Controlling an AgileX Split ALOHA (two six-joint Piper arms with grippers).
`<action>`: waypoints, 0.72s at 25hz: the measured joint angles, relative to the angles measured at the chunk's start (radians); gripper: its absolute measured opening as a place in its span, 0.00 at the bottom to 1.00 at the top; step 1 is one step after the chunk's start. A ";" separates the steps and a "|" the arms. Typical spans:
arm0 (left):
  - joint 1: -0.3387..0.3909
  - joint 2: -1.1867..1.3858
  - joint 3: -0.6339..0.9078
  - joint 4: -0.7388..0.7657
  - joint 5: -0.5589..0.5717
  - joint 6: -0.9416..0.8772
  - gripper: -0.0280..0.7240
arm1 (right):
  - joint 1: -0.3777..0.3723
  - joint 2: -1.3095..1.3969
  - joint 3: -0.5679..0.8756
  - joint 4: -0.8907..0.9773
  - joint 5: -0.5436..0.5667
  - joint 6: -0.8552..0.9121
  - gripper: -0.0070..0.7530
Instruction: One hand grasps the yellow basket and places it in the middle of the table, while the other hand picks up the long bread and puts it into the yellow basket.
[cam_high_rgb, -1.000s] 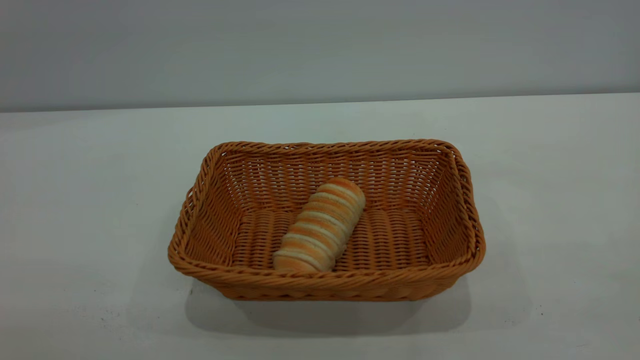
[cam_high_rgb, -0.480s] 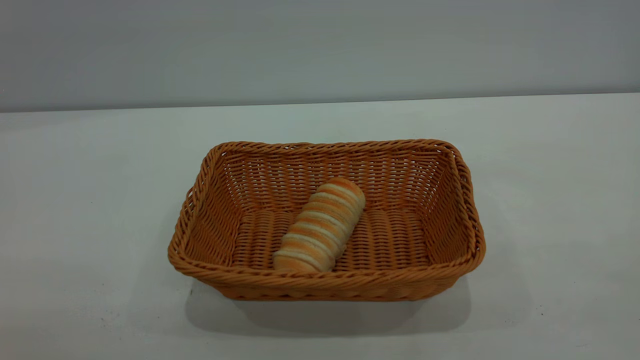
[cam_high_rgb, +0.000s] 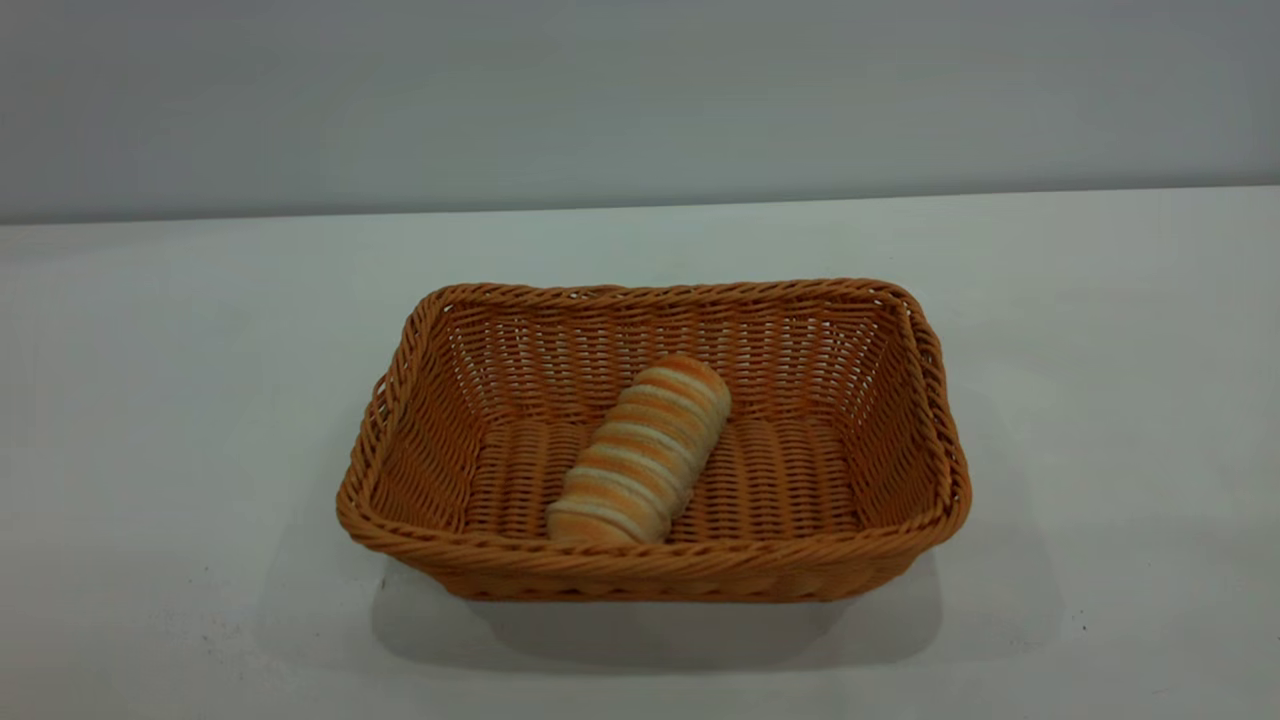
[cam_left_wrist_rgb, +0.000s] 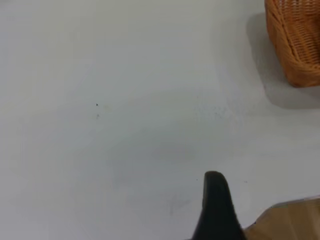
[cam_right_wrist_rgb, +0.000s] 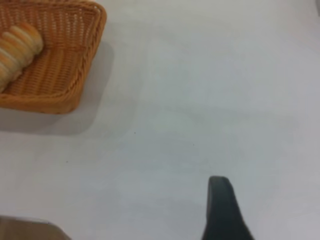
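Observation:
The yellow basket (cam_high_rgb: 905, 400) stands in the middle of the white table (cam_high_rgb: 170, 400). The long bread (cam_high_rgb: 640, 450) lies slantwise on the basket's floor, one end near the front rim. Neither gripper shows in the exterior view. In the left wrist view a black part of my left gripper (cam_left_wrist_rgb: 216, 205) hangs over bare table, far from a corner of the basket (cam_left_wrist_rgb: 297, 42). In the right wrist view a black part of my right gripper (cam_right_wrist_rgb: 222, 207) hangs over bare table, well away from the basket (cam_right_wrist_rgb: 70, 75) with the bread (cam_right_wrist_rgb: 15, 47) in it.
A grey wall (cam_high_rgb: 640, 100) runs behind the table's far edge. A tan wood-coloured surface shows beside the left gripper (cam_left_wrist_rgb: 287, 222) and at the corner of the right wrist view (cam_right_wrist_rgb: 25, 229). A few dark specks mark the table.

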 joint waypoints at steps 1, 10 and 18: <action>-0.001 0.000 0.000 0.000 0.000 0.000 0.80 | 0.004 0.000 0.000 0.000 0.000 0.000 0.68; -0.061 -0.003 0.000 0.001 0.001 0.000 0.80 | 0.032 -0.001 0.000 0.000 0.000 0.000 0.68; -0.060 -0.003 0.000 0.001 0.001 0.000 0.80 | 0.032 -0.001 0.000 0.000 0.000 0.000 0.68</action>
